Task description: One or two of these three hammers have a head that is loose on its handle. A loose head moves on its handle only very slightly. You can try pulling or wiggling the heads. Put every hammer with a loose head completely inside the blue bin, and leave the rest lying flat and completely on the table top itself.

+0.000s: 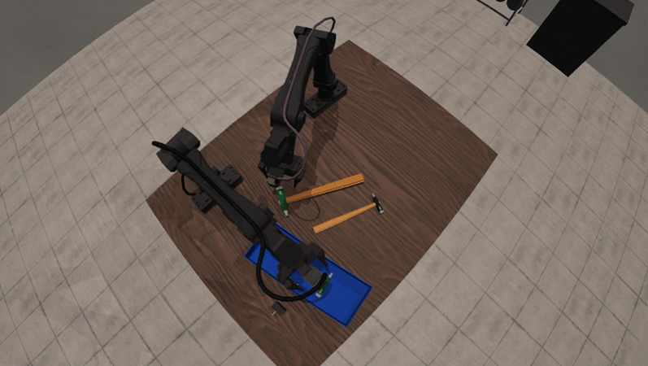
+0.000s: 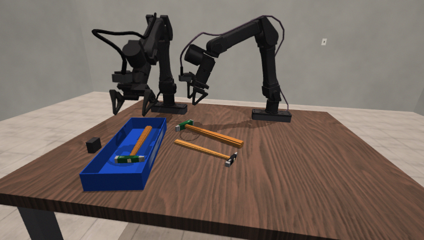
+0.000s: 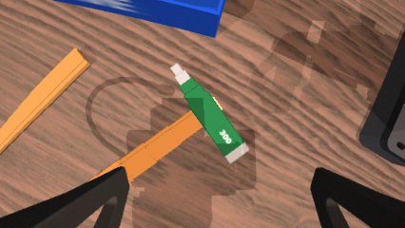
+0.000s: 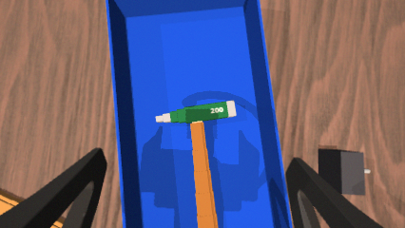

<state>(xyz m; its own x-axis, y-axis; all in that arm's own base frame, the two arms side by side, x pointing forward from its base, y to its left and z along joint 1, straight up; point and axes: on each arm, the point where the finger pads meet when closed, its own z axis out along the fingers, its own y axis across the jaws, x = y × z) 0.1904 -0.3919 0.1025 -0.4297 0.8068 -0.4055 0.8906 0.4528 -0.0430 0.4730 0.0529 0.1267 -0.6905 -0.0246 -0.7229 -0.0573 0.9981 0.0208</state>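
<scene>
We see a green hammer (image 1: 323, 285) (image 2: 129, 158) (image 4: 204, 113) in the smooth blue bin (image 1: 356, 301) (image 2: 113, 182) (image 3: 200, 21) (image 4: 204, 52). Two wooden-handled hammers, one green-headed (image 1: 325, 187) (image 2: 214, 135) (image 3: 214, 121), one black-headed (image 1: 345, 217) (image 2: 202, 149), lie on the streaky worktop (image 1: 413, 144) (image 2: 267, 184). Our left hand (image 1: 282, 181) (image 2: 191, 101) (image 3: 220, 179) and right hand (image 1: 307, 282) (image 2: 130, 114) (image 4: 198, 160) are wide open, holding nothing.

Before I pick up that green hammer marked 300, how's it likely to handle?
The green-headed hammer will probably feel head-heavy, since its blocky head sits at one end. Its long, straight wooden handle looks stiff, so it shouldn't flop. It lies flat, so rolling seems unlikely.
</scene>
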